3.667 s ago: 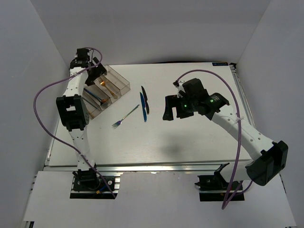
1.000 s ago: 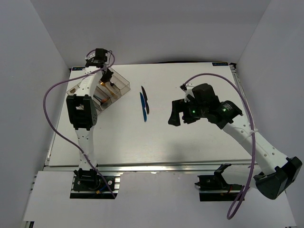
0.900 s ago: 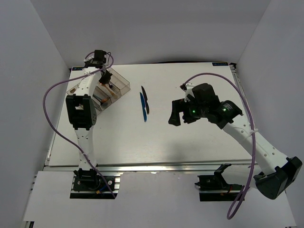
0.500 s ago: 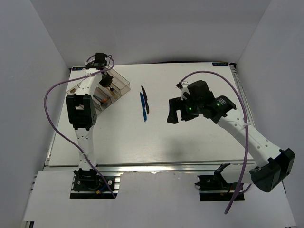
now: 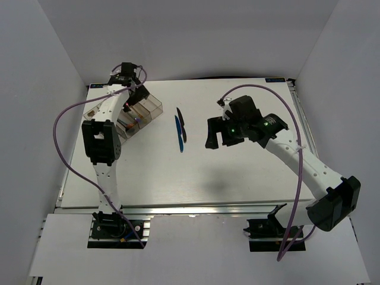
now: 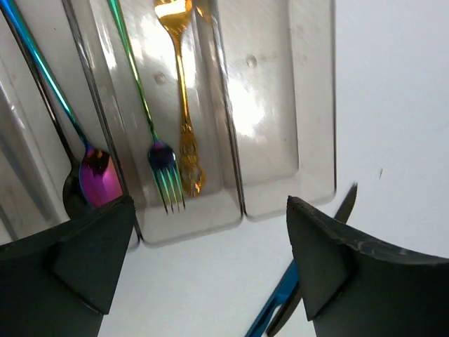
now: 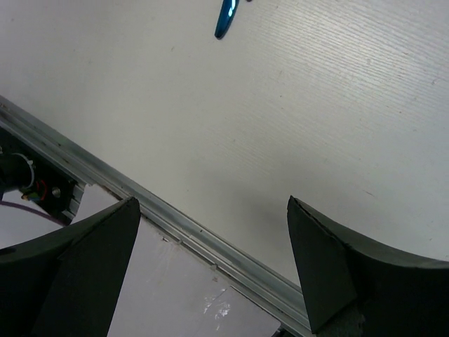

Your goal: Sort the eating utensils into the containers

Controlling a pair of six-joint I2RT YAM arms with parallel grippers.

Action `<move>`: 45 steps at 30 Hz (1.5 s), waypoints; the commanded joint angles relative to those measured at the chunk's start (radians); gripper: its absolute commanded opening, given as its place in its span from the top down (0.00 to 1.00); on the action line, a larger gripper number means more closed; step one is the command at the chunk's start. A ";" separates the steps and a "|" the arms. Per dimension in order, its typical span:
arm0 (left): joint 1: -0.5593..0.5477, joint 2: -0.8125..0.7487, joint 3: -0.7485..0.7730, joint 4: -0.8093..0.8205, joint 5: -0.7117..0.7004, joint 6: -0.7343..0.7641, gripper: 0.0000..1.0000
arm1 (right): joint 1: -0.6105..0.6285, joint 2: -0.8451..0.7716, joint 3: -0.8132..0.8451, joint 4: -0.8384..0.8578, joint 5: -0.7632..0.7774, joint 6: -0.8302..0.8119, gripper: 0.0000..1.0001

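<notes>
The clear organiser tray (image 5: 155, 104) stands at the back left. In the left wrist view its compartments (image 6: 309, 140) hold a gold fork (image 6: 184, 105), an iridescent fork (image 6: 160, 160) and an iridescent spoon (image 6: 93, 170); the rightmost compartment is empty. A blue knife (image 5: 178, 134) and a black knife (image 5: 181, 124) lie side by side on the table right of the tray; both show in the left wrist view, blue (image 6: 277, 302) and black (image 6: 345, 200). My left gripper (image 5: 138, 95) is open and empty above the tray's near end. My right gripper (image 5: 217, 135) is open and empty, right of the knives; the blue knife's tip (image 7: 226, 20) shows in its view.
The table's metal front rail (image 7: 210, 242) crosses the right wrist view. White walls enclose the table on three sides. Purple cables loop from both arms.
The iridescent fork has gone from the table into the tray. My left gripper shifted slightly right over the tray. My right gripper is about where it was.
</notes>
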 commanded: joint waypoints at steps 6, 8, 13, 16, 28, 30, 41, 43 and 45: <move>-0.359 -0.108 -0.057 -0.152 -0.202 -0.010 0.02 | -0.048 -0.003 0.033 -0.084 0.147 0.108 0.11; -0.407 -0.114 -0.122 -0.114 -0.188 -0.020 0.04 | -0.056 -0.024 -0.005 -0.083 0.127 0.108 0.11; -0.467 -0.118 -0.163 -0.120 -0.182 -0.054 0.15 | -0.056 -0.081 -0.108 -0.060 0.073 0.098 0.11; -0.487 -0.123 -0.209 -0.100 -0.147 -0.053 0.23 | -0.056 -0.100 -0.134 -0.055 0.062 0.095 0.11; -0.498 -0.123 -0.323 -0.041 -0.029 0.018 0.45 | -0.057 -0.094 -0.130 -0.068 0.032 0.054 0.11; -0.498 -0.135 -0.329 -0.034 -0.021 0.021 0.42 | -0.057 -0.089 -0.133 -0.060 0.019 0.049 0.11; -0.498 -0.030 -0.243 -0.081 -0.007 0.036 0.43 | -0.056 -0.083 -0.140 -0.040 -0.010 0.057 0.11; -0.498 -0.023 -0.223 -0.095 -0.015 0.036 0.45 | -0.057 -0.090 -0.151 -0.038 -0.005 0.057 0.11; -0.496 -0.022 -0.225 -0.095 -0.015 0.039 0.47 | -0.057 -0.100 -0.166 -0.035 -0.004 0.059 0.11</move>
